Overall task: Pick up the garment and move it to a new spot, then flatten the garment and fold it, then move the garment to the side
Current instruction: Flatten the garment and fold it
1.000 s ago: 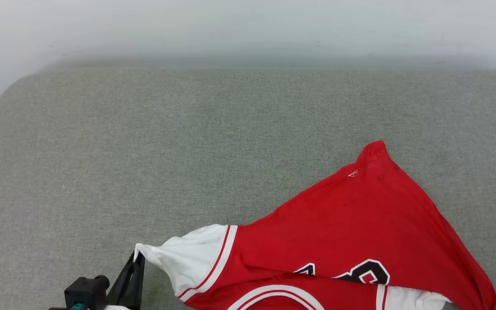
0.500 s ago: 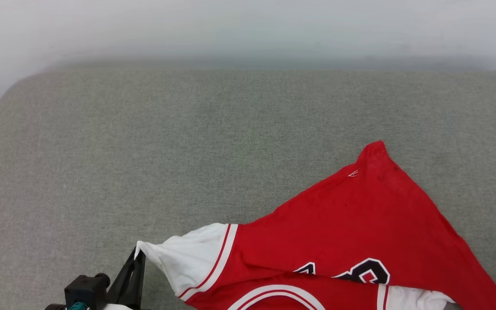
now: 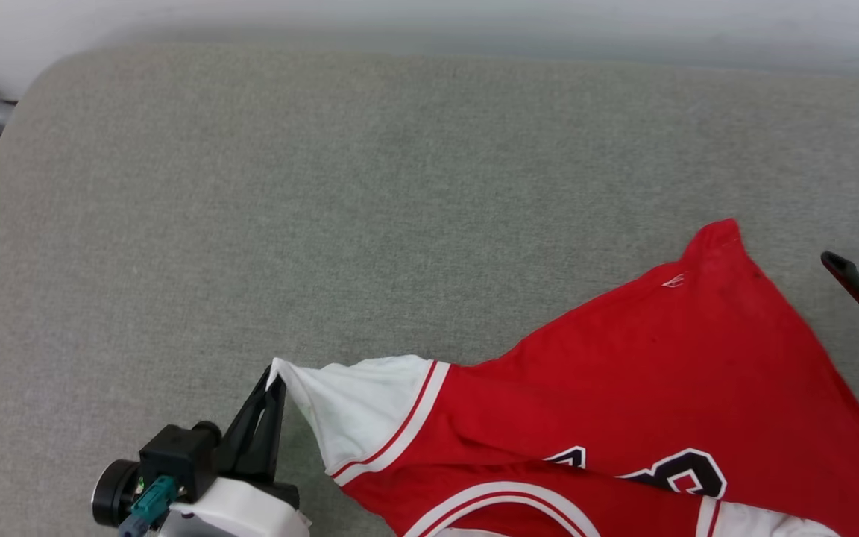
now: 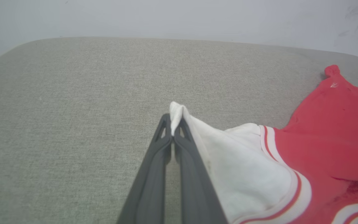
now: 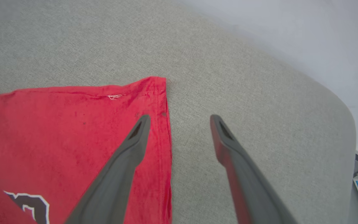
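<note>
Dark two-fingered left gripper [image 4: 175, 116] clamped on the sleeve tip of the red-and-white jersey T-shirt [image 3: 623, 358]; right gripper [image 5: 179, 119] spread wide, nearing its hem corner | shirt rumpled at near right of grey padded table [image 3: 250, 186] | risk: seemingly shallow pinch slips when pulled

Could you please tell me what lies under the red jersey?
The jersey rests on the grey fabric surface, visible around its edges. Anything directly beneath the cloth is covered.

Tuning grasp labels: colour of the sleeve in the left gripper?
The sleeve is white; best in left wrist view.
</note>
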